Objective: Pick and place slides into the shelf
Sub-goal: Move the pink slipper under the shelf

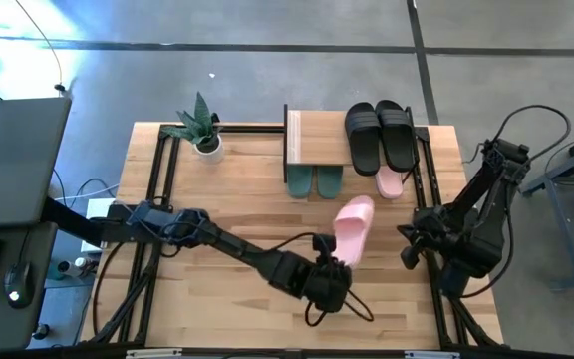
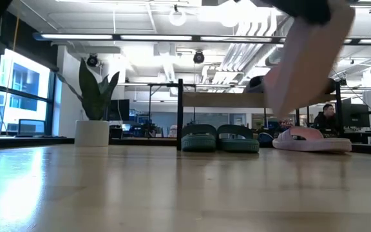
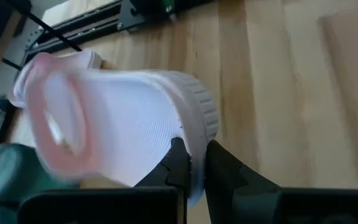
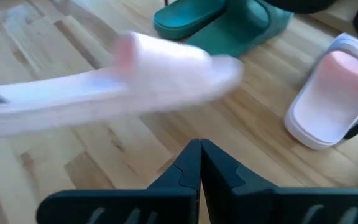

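Jaws of the left gripper (image 3: 194,163) clenched the heel edge of a light pink slide (image 1: 353,228), its ribbed pale sole and wide strap raised off the desk (image 1: 217,189) near centre. At twelve o'clock stood the shelf (image 1: 317,137), black slides (image 1: 380,135) on it. Right gripper (image 4: 200,155) waited at three o'clock, jaws closed empty.

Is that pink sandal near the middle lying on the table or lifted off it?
Lifted. The left pincer is shut on the light pink slide sandal, which hangs above the wooden tabletop in the low view.
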`<act>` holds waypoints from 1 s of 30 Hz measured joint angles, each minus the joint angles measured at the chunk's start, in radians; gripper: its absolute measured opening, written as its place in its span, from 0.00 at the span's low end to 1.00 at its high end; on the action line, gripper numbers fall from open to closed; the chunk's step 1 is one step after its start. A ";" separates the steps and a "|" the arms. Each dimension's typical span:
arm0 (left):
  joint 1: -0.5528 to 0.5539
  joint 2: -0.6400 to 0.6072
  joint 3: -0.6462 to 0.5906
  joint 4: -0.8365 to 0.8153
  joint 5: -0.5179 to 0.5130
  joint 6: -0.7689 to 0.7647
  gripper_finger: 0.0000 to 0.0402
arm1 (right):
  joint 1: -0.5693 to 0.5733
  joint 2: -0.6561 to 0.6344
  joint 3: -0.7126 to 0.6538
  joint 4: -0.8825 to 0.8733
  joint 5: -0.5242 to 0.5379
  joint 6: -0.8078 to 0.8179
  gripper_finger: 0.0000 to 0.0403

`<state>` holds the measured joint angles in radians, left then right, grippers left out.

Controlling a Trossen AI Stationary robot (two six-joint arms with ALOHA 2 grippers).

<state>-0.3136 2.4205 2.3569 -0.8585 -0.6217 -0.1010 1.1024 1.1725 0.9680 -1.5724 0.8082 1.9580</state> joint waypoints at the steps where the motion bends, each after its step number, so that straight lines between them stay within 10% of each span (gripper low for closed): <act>1: 0.008 0.003 -0.001 -0.001 0.000 0.023 0.03 | 0.003 0.000 0.000 0.001 0.001 -0.001 0.00; 30: 0.286 0.148 -0.002 0.186 0.087 0.366 0.02 | 0.004 0.013 -0.001 0.001 -0.013 0.012 0.00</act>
<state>-0.0276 2.5687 2.3553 -0.6723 -0.5350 0.2648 1.1061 1.1858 0.9672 -1.5711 0.7954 1.9703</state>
